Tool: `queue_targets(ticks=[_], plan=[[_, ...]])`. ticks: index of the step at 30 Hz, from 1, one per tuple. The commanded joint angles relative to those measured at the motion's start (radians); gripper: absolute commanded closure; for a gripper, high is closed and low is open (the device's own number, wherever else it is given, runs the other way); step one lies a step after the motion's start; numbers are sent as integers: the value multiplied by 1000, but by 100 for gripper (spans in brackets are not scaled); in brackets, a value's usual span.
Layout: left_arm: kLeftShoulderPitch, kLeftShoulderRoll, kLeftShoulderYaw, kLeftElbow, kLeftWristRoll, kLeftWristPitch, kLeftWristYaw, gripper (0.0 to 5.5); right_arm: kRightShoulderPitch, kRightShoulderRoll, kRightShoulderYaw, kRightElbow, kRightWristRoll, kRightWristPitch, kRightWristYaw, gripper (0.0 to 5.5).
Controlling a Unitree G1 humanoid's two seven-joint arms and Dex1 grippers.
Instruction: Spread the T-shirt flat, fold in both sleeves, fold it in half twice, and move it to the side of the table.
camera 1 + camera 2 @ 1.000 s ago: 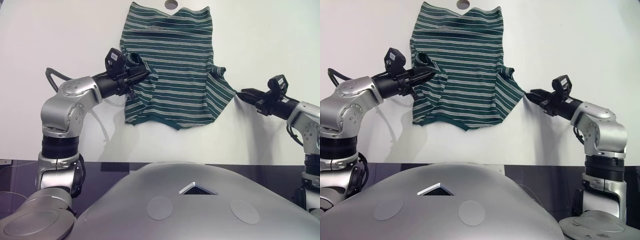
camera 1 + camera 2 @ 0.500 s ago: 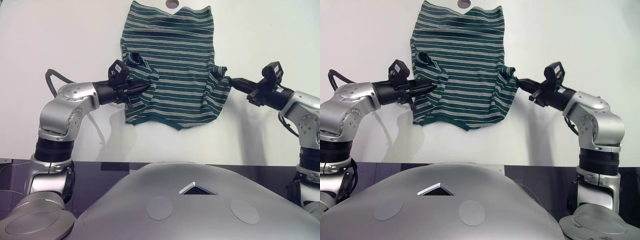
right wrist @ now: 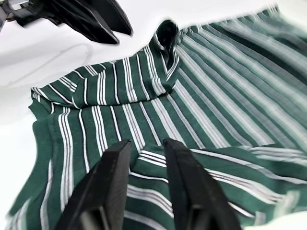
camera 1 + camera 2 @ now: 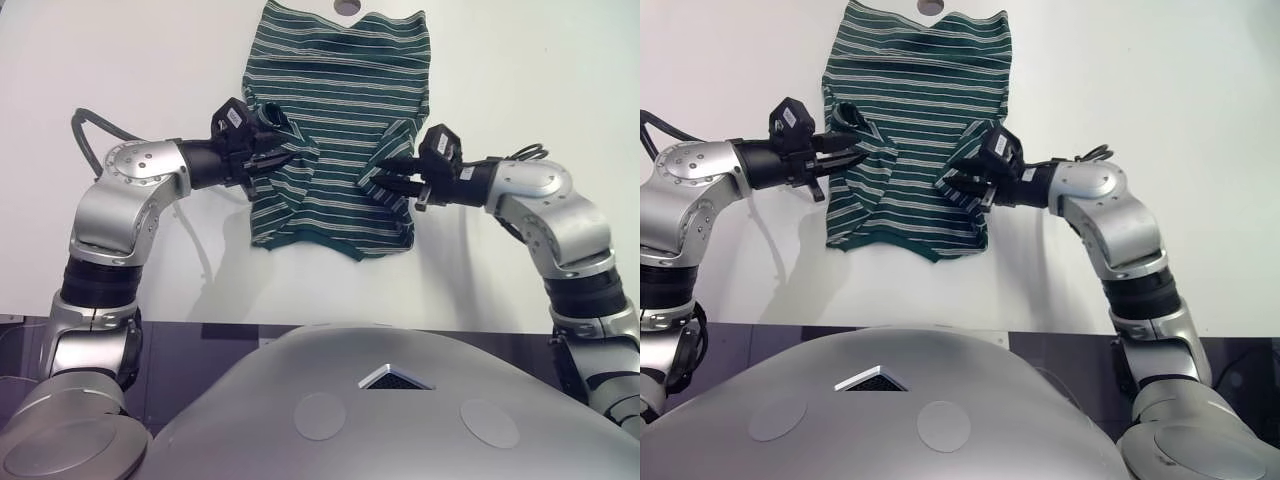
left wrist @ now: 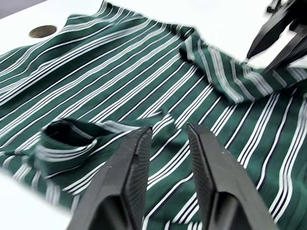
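Observation:
A green T-shirt point(image 4: 335, 110) with white stripes lies on the white table point(image 4: 520, 80), collar end near me. Its left sleeve point(image 4: 270, 117) is folded inward, the cuff standing up a little point(image 5: 62, 132). My left gripper point(image 4: 287, 157) hovers open just over the shirt's left side, with nothing between its fingers point(image 5: 139, 167). The right sleeve point(image 5: 216, 67) is folded across the shirt's body. My right gripper point(image 4: 383, 180) is over the shirt's middle, open, with the sleeve's fold point(image 3: 216, 177) lying at its fingertips point(image 3: 115, 182).
A round hole point(image 4: 345, 6) sits in the table just beyond the shirt's far edge. Bare white tabletop extends to the left point(image 4: 120, 70) and right of the shirt. The table's near edge point(image 4: 470, 326) runs some way in front of the shirt's collar.
My right gripper has swung left from the table's right side, carrying the right sleeve onto the shirt, and its fingers now stand apart. The left gripper has shifted only slightly.

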Motion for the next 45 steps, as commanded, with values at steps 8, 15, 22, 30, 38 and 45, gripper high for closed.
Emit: queue_targets(ticks=[8,15,22,30,38,45], plan=[[221,311,-90,26,343,-514,-207,272,192,-249,6,384,-516,-1100,-21,341],[155,209,-191,125,507,-729,-121,272,182,-103,56,485,-749,-1382,-310,341],[171,235,-230,139,482,-749,-201,389,189,-105,106,354,-718,-1258,-250,429],[250,354,-205,-14,226,-352,-429,542,241,-308,95,-84,-173,-481,181,550],[41,245,47,12,-299,161,-406,549,25,-166,-96,80,341,21,66,550],[-420,-91,19,593,-116,144,-72,549,-362,143,-140,774,232,-61,-49,550]])
